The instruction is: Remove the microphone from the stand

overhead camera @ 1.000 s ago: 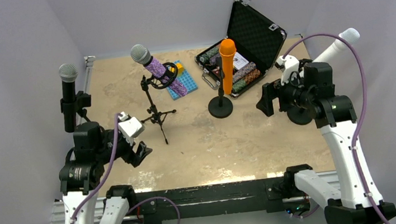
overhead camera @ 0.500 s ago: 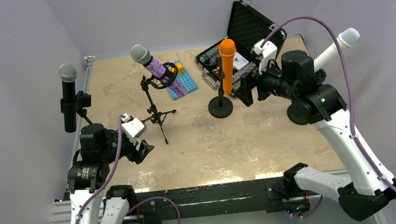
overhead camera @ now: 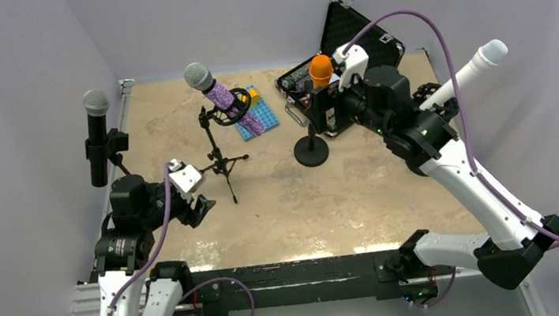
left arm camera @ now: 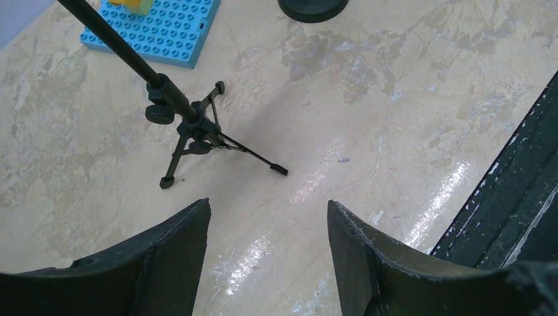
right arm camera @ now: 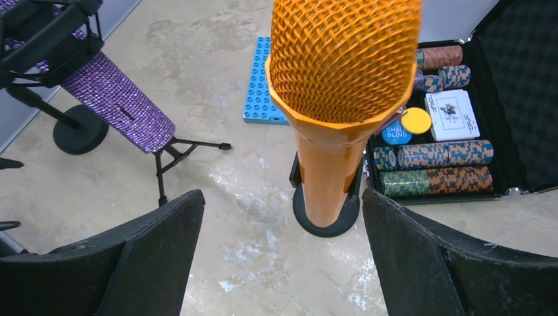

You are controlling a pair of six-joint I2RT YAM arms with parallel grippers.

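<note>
**A:** From the top camera, what has changed?

**B:** The right arm has swung in from beside the white microphone (overhead camera: 473, 68). The right gripper (overhead camera: 324, 110) now sits against the orange microphone (overhead camera: 321, 68), just under its head. The round stand base (overhead camera: 311, 152) is below the gripper, and the poker chip case (overhead camera: 358, 38) lies behind it.

**A:** And the left arm?

**B:** It has barely shifted. The left gripper (overhead camera: 201, 209) hangs well above the tabletop (overhead camera: 344, 190). The tripod stand (overhead camera: 219, 161) carrying the purple microphone (overhead camera: 222, 97) is just ahead of it, apart from it.

**A:** What does the left wrist camera show?

**B:** The left gripper (left arm camera: 268, 209) has its fingers moderately parted, with only bare tabletop between them. The tripod stand (left arm camera: 191, 125) is ahead and to one side, untouched.

**A:** And the right wrist camera?

**B:** The right gripper (right arm camera: 283, 197) is spread wide. The orange microphone (right arm camera: 339, 79) rises between its fingers, closer to one of them, with clear gaps on both sides. It is upright, seated in its clip above the round stand base (right arm camera: 316, 230).

**A:** So what does that mean for the task?

**B:** I judge that the approach is done and the grasp has not begun. The next step is probably to close on the handle and then lift straight up, so the stand does not tip.
</note>
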